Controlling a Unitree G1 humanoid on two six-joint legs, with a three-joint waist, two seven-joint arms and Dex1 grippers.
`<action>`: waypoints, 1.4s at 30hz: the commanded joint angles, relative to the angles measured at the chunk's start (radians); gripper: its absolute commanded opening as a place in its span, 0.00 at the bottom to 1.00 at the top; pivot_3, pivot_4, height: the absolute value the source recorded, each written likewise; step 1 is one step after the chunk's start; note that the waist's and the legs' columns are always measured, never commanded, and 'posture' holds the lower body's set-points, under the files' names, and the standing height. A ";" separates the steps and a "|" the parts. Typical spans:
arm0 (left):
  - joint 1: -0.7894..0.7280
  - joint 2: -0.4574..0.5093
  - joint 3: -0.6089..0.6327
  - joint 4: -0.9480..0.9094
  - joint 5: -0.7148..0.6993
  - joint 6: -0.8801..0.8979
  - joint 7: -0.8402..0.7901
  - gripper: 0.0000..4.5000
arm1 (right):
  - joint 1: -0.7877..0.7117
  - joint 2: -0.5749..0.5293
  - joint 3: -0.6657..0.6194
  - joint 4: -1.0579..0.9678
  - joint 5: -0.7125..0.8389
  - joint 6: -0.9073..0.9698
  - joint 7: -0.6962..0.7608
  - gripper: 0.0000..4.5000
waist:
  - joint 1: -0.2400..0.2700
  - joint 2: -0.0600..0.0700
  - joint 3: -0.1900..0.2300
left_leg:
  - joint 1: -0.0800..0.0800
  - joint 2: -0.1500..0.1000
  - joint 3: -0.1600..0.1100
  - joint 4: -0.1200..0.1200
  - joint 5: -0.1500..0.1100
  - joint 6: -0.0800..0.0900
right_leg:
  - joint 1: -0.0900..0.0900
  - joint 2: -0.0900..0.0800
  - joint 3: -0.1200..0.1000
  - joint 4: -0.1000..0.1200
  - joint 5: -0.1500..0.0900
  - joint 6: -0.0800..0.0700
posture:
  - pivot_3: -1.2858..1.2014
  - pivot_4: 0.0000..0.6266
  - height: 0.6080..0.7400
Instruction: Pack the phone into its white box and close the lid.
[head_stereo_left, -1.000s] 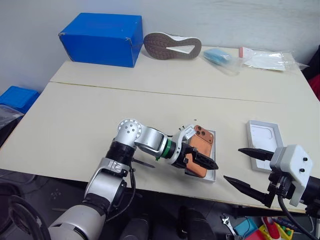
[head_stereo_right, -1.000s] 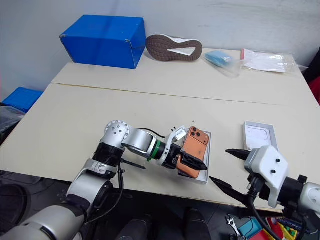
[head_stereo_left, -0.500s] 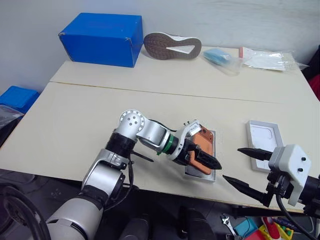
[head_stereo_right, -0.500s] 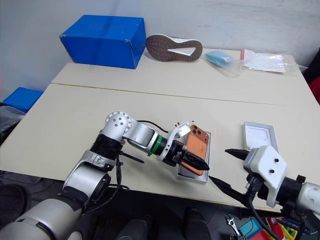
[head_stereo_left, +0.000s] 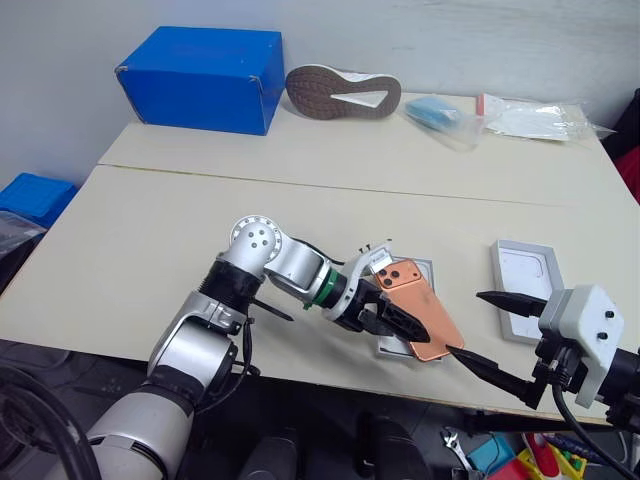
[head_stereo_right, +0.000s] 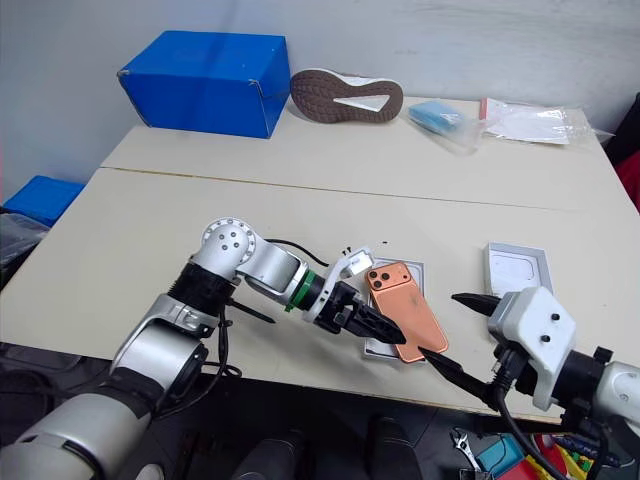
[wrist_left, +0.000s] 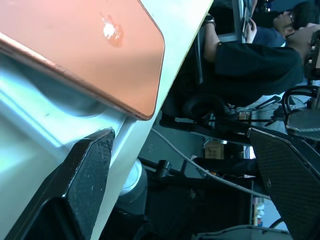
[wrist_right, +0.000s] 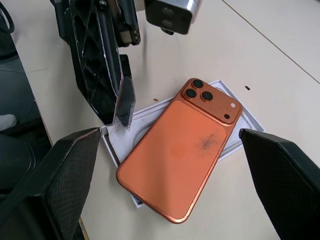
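Note:
The orange phone (head_stereo_left: 415, 312) lies back-up and askew across the white box (head_stereo_left: 424, 268), near the table's front edge. Its camera end rests over the box and its other end pokes out past the box's rim (wrist_right: 243, 119) toward my right gripper. My left gripper (head_stereo_left: 400, 325) is open, with one finger (wrist_left: 87, 182) low beside the phone's long edge (wrist_left: 90, 45) and nothing between the fingers. My right gripper (head_stereo_left: 463, 323) hangs open over the table, a little apart from the phone (wrist_right: 177, 152). The lid (head_stereo_left: 527, 276) lies open-side up to the right of the box.
A big blue box (head_stereo_left: 200, 65), a shoe lying sole-up (head_stereo_left: 343, 90) and two plastic bags (head_stereo_left: 440, 112) (head_stereo_left: 535, 118) line the table's far edge. A blue crate (head_stereo_left: 35, 195) sits just past the table's left edge. A seated person (wrist_left: 250, 55) is beyond the table's front.
The phone has swung from lying along the box to lying skewed across it, its lower end now sticking out to the right. The left gripper turned alongside it. The right gripper stayed put.

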 joint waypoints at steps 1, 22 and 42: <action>-0.003 0.005 0.056 -0.040 0.022 0.000 -0.052 1.00 | -0.006 0.005 0.010 0.000 -0.017 -0.032 0.005 1.00 | 0.000 0.000 0.000 | 0.000 0.000 0.000 0.000 0.000 0.000 | 0.000 0.000 0.000 0.000 0.000 0.000 | 0.52 0.24 1.00; 0.066 0.306 -0.296 -0.278 0.941 -0.736 -0.964 0.30 | -0.115 -0.106 0.226 0.357 -0.293 -0.128 0.097 0.26 | -0.004 0.000 0.000 | 0.000 0.000 0.002 -0.002 0.000 0.000 | 0.000 0.000 0.001 -0.005 0.000 -0.001 | 0.52 0.24 1.00; -0.036 0.004 -0.171 0.118 1.320 -1.007 -1.030 0.00 | -0.167 -0.067 0.377 0.315 -0.339 -0.111 0.104 0.00 | 0.000 -0.001 0.001 | -0.004 0.000 -0.002 0.000 0.001 0.004 | -0.001 -0.001 -0.004 -0.003 0.000 0.001 | 0.52 0.24 1.00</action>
